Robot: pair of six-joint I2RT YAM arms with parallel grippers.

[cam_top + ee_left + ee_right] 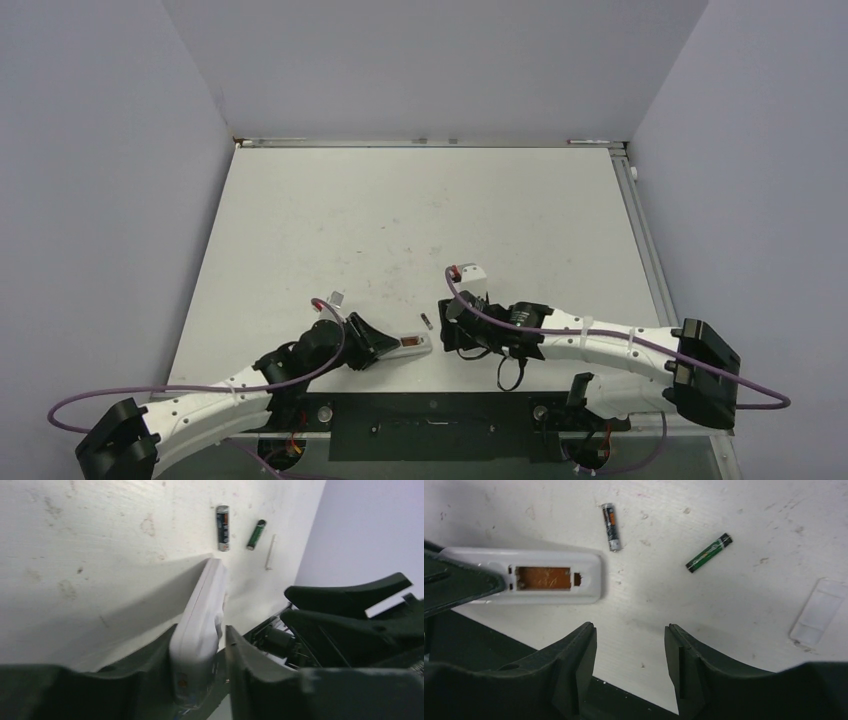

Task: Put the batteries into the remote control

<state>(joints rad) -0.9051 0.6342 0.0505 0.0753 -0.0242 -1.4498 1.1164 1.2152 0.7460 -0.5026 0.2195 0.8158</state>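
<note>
Left arm: low over the worktop, elbow down at 7 o'clock of the top view, forearm running toward 3 o'clock. Left claw is clamped on the remote control. Its fingers grip the long sides at one end, and the rest sticks out toward 3 o'clock. The remote sits near the worktop's front edge, about centre. Can't tell if it touches the surface. In the right wrist view its back faces up, with the battery bay uncovered and a brownish floor showing.

Right arm: elbow out at 4 o'clock by the right edge, forearm low, pointing to 9 o'clock. Right claw faces the left claw, near it, at 3 o'clock of the remote's free end. Its jaws are apart with nothing between them, only bare worktop below.

Counts:
- **Remote:** one.
- **Batteries:** two, both loose on the worktop, apart from each other and from the remote.
  - The dark battery lies at 12 o'clock of the remote's free end, near it but not touching.
  - The green battery lies at 4 o'clock of the dark one.
- **Clear cover:** one clear cover, flat on the worktop at 4 o'clock of the green battery, near the right wrist view's right edge.
</note>
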